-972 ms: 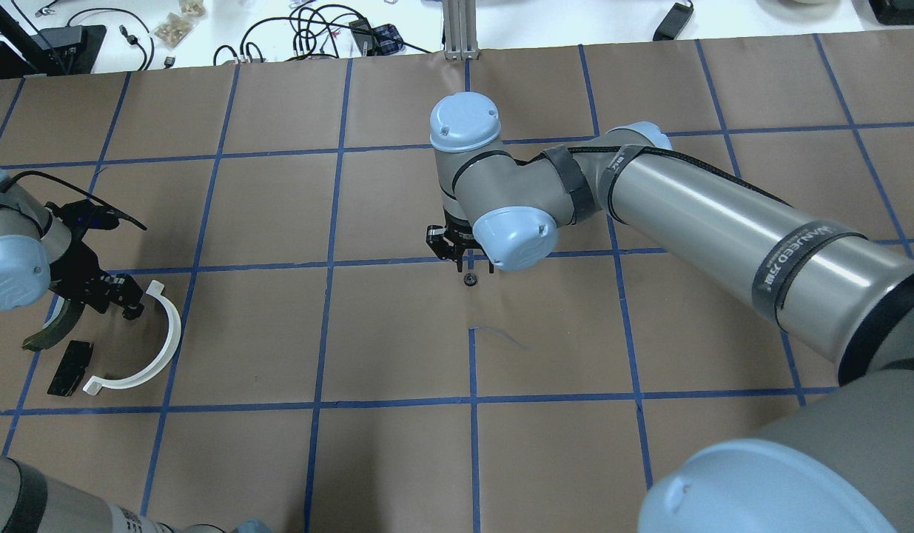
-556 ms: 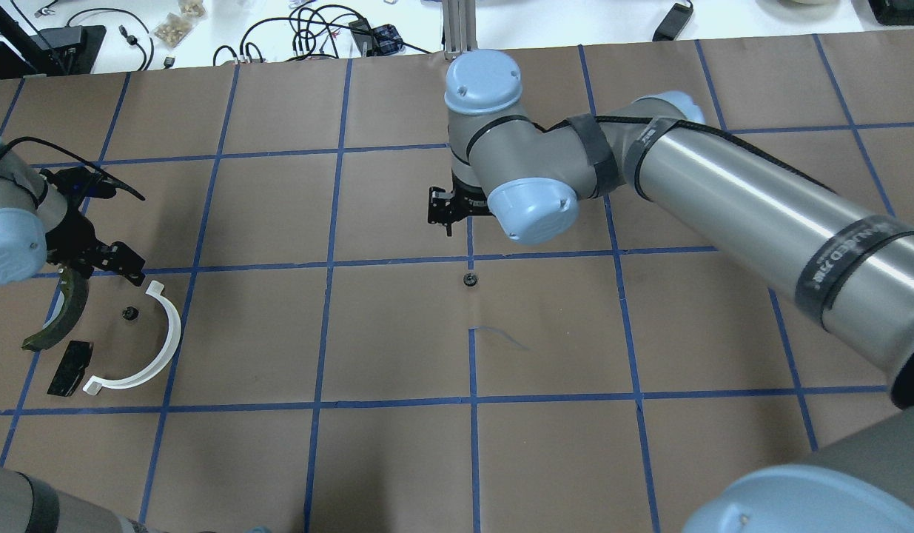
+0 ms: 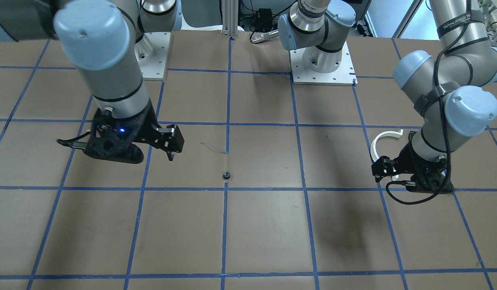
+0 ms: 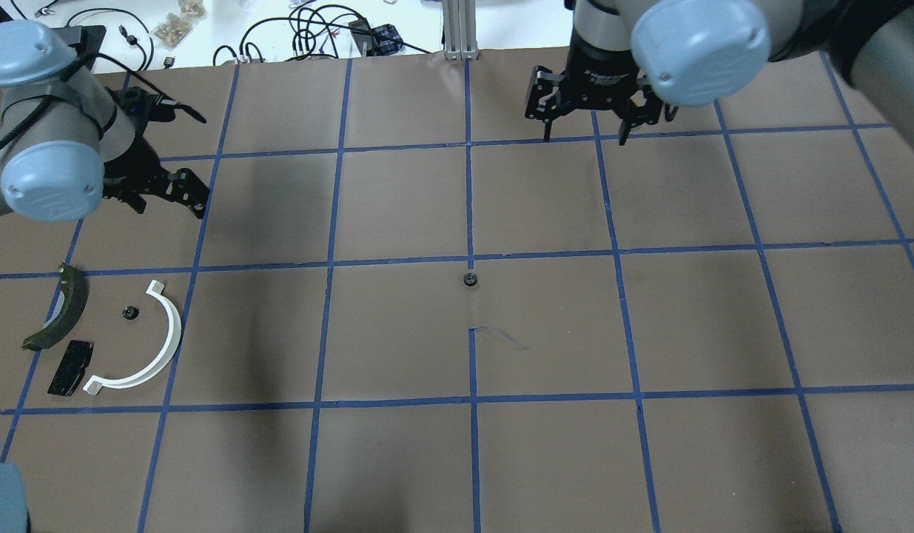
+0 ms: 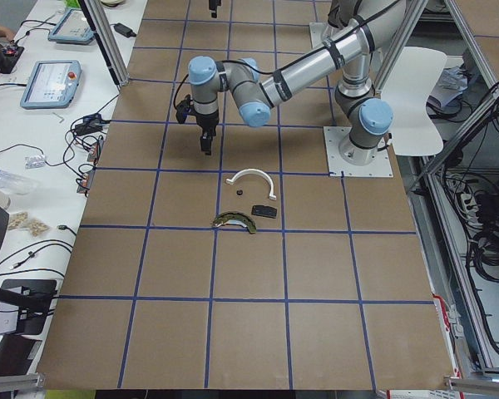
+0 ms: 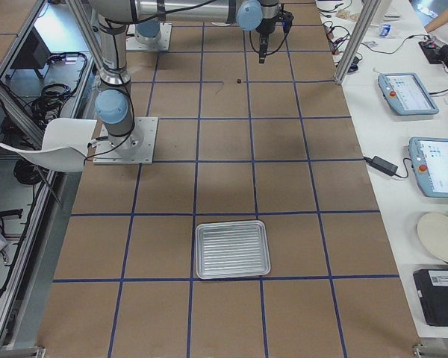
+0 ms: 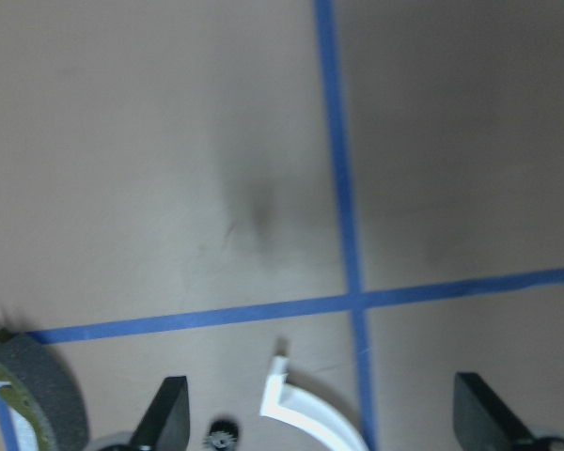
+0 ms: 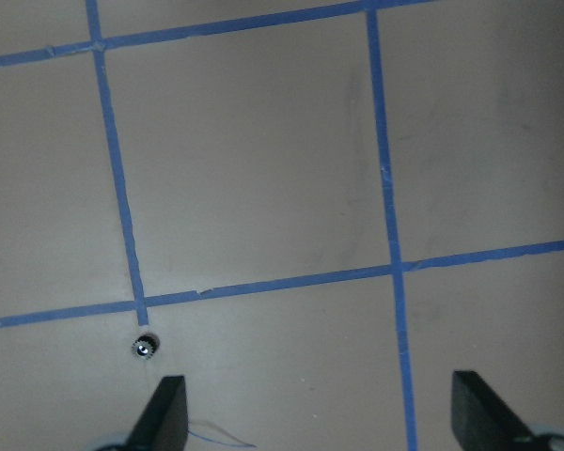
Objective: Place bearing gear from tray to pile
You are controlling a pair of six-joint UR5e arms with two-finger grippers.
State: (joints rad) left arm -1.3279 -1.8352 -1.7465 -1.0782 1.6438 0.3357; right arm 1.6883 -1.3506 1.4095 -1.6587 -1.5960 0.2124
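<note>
Left gripper (image 4: 169,206), right gripper (image 4: 586,132): both spread.

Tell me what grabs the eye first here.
The white half-ring arc stands out at the robot's left, with a small black gear inside its curve. A second gear lies alone in the middle; the left gripper and right gripper hang open, empty.

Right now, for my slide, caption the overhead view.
Left gripper and right gripper open; one gear in the pile, another gear mid-table.
</note>
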